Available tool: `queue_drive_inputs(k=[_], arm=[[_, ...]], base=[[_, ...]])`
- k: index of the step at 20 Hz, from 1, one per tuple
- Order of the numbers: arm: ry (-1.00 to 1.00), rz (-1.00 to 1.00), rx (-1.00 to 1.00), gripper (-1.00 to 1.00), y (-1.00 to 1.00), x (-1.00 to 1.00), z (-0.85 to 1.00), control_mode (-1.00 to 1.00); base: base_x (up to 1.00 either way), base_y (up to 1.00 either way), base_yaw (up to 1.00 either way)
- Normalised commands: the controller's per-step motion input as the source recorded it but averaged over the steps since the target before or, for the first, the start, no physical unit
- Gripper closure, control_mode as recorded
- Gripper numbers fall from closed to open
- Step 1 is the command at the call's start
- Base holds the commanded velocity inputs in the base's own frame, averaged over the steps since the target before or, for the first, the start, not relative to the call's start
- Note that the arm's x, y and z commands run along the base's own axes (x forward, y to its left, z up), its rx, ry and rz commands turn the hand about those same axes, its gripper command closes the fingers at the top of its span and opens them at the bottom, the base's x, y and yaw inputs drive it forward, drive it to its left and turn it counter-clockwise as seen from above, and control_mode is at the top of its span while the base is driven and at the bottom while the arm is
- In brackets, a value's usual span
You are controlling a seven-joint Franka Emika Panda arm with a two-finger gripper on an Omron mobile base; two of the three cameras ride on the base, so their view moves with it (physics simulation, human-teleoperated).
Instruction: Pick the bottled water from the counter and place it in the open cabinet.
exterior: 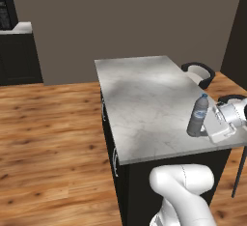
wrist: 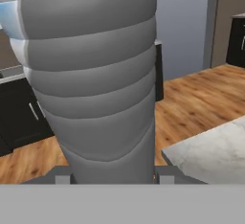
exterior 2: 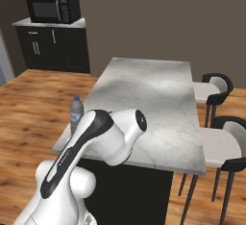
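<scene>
Counter (exterior: 140, 104): big marble slab, black base. Bottled water (exterior: 198, 115) held upright in the air near front corner, off the counter. Gripper (exterior: 208, 129) pressed up against bottle's base; hand view crammed with ribbed bottle (wrist: 95, 84). Jaws clamped on it.

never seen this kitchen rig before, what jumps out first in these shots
The bottled water is held upright in the air by the near edge of the marble counter, with the white hand gripping it; in the hand view its ribbed body looms very close. Behind, a black microwave sits on a ledge, and two stools flank the counter.
</scene>
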Motion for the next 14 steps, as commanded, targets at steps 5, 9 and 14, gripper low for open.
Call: queue_drive_inputs(k=[5,9,14], arm=[[0.00,0.00,0.00,1.00,0.00,0.00,0.00,-1.00],[0.00,0.00,0.00,1.00,0.00,0.00,0.00,-1.00],[0.00,0.00,0.00,1.00,0.00,0.00,0.00,1.00]], base=[[0.00,0.00,0.00],[0.00,0.00,0.00],[0.00,0.01,0.00]])
